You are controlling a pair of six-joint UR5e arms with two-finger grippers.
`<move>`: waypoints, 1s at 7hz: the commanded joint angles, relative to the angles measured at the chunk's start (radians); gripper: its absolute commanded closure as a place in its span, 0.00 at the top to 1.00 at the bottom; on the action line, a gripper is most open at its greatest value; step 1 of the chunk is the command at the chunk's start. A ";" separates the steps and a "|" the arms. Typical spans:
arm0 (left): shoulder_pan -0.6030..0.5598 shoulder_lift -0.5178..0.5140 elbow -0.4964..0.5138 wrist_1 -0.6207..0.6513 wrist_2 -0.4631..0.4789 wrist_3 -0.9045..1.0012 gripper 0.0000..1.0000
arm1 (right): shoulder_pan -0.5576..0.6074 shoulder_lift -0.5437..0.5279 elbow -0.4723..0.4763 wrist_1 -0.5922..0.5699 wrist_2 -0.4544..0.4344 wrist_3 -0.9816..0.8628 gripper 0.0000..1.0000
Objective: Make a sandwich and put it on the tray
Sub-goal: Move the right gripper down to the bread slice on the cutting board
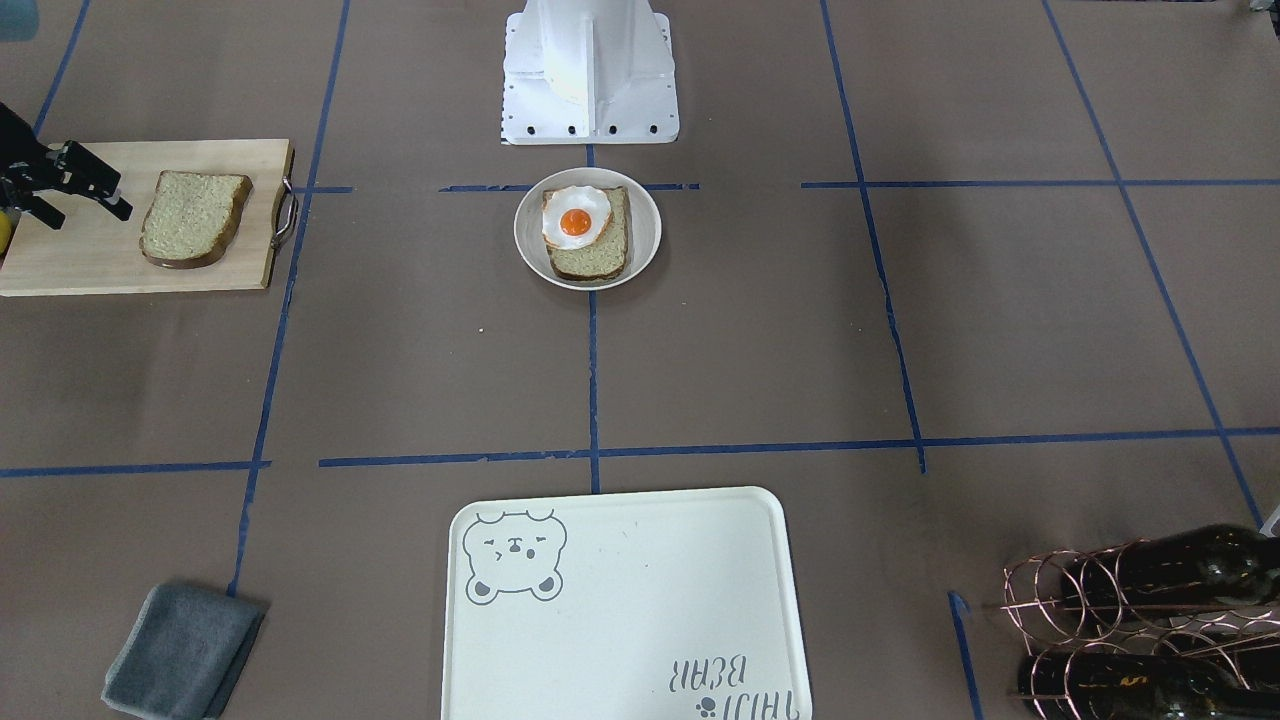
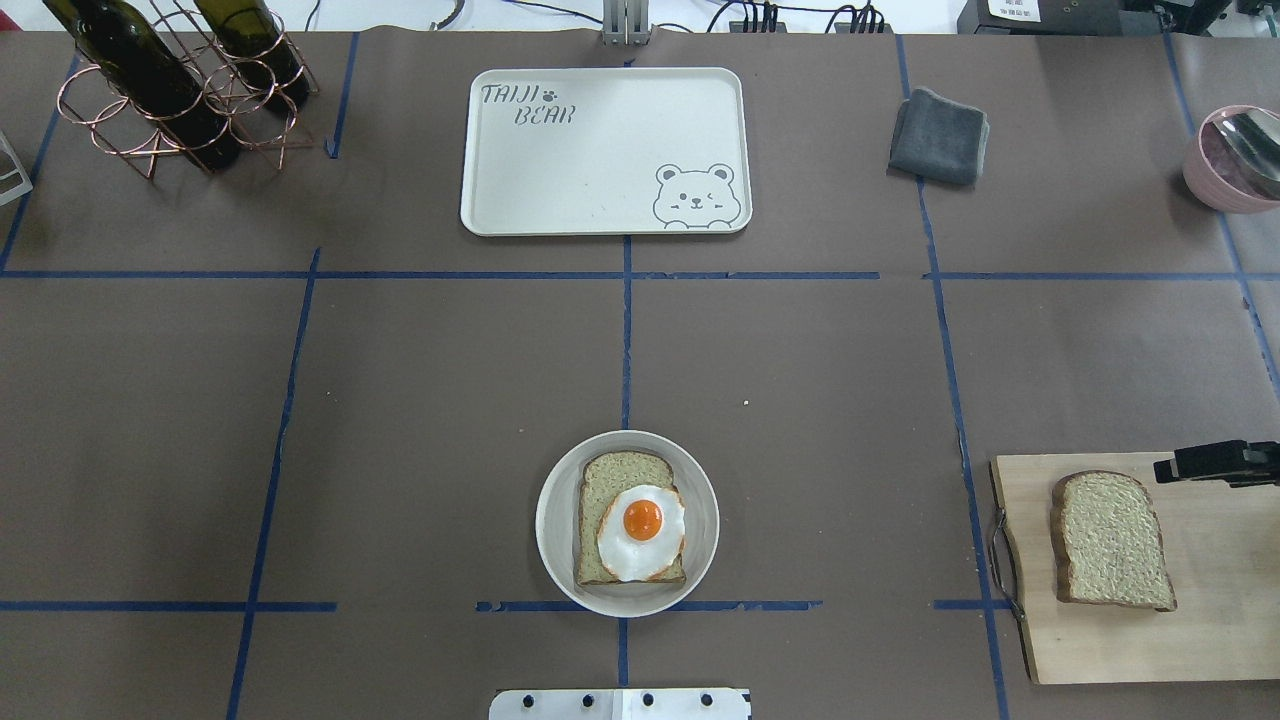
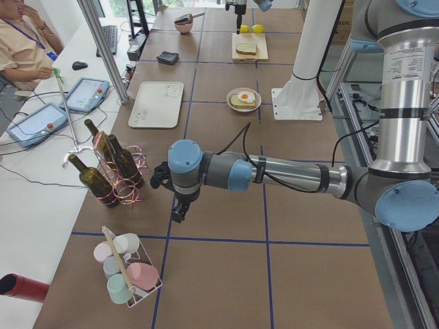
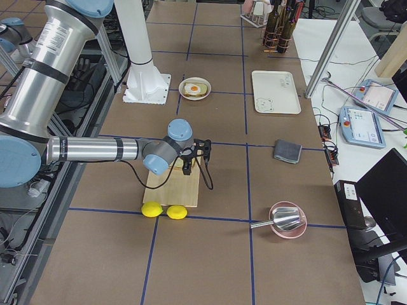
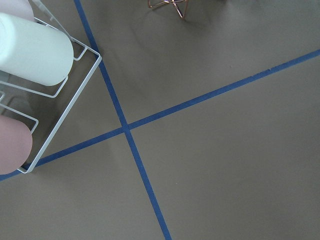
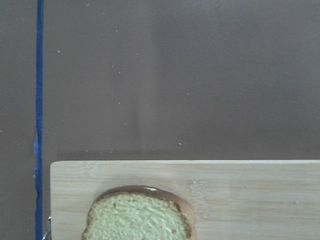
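Note:
One bread slice (image 1: 592, 258) lies on a small round plate (image 1: 645, 235) in front of the robot base, with the fried egg (image 1: 576, 218) on top of it. The second slice (image 1: 192, 218) lies alone on the wooden cutting board (image 1: 90, 260) and shows in the right wrist view (image 6: 140, 220). My right gripper (image 1: 88, 215) hovers over the board just beside that slice, its fingers apart and empty. The cream bear tray (image 1: 640, 600) lies bare on the far side of the table. My left gripper (image 3: 177, 205) hangs over bare table near the wine rack; it is open.
A grey cloth (image 2: 938, 135) lies right of the tray. A copper wine rack with bottles (image 2: 170, 90) stands at the far left. A pink bowl with a scoop (image 2: 1235, 160) and two lemons (image 4: 162, 211) sit near the board. A cup rack (image 5: 30, 50) is beside my left gripper.

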 commanded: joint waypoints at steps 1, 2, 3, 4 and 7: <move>0.000 -0.004 -0.001 -0.001 0.001 0.000 1.00 | -0.051 -0.022 -0.002 0.076 -0.084 0.107 1.00; 0.000 -0.006 -0.001 -0.001 0.001 0.000 1.00 | -0.097 -0.023 -0.023 0.077 -0.136 0.144 0.88; 0.000 -0.006 0.006 -0.018 0.001 0.000 1.00 | -0.137 -0.021 -0.030 0.079 -0.152 0.196 0.76; 0.000 -0.006 0.017 -0.042 0.002 -0.001 1.00 | -0.184 -0.023 -0.031 0.079 -0.181 0.207 0.69; 0.000 -0.006 0.015 -0.046 0.002 -0.001 1.00 | -0.228 -0.045 -0.065 0.196 -0.190 0.212 0.53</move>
